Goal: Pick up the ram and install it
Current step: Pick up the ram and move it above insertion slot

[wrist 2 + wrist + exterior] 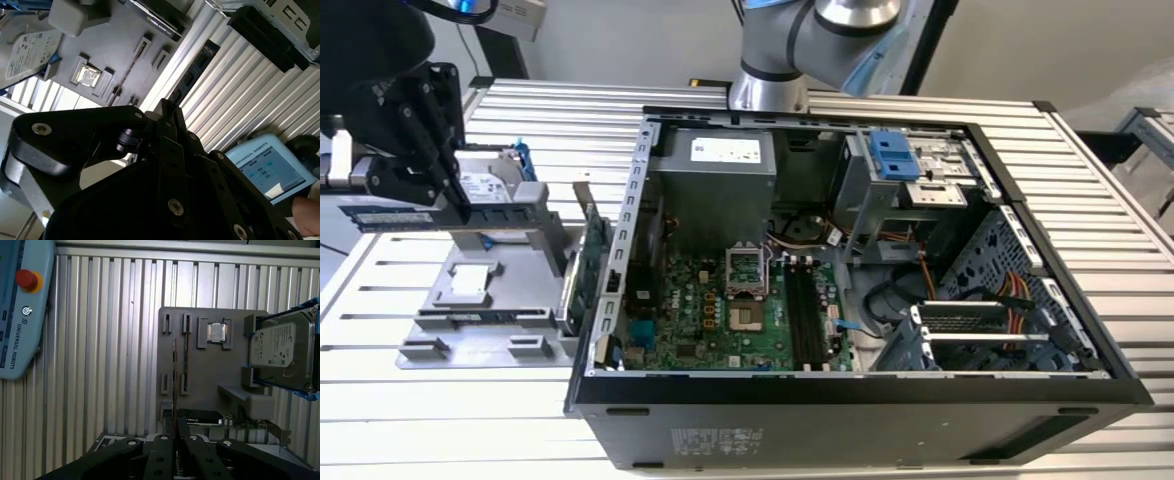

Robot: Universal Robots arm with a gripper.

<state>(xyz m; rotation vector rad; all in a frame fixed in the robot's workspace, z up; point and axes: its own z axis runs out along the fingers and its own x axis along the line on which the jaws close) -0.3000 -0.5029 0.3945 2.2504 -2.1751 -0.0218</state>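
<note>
My end effector [175, 444] is clamped on the ram [174, 385], a thin edge-on line in the first wrist view, over the grey tray [210, 370]. Beyond, the hard drive [280, 350] is cut off at the edge; farther along the counter [480, 410] stands the open computer case [854, 415].

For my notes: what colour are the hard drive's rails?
Blue rails, best seen in the first wrist view.
</note>
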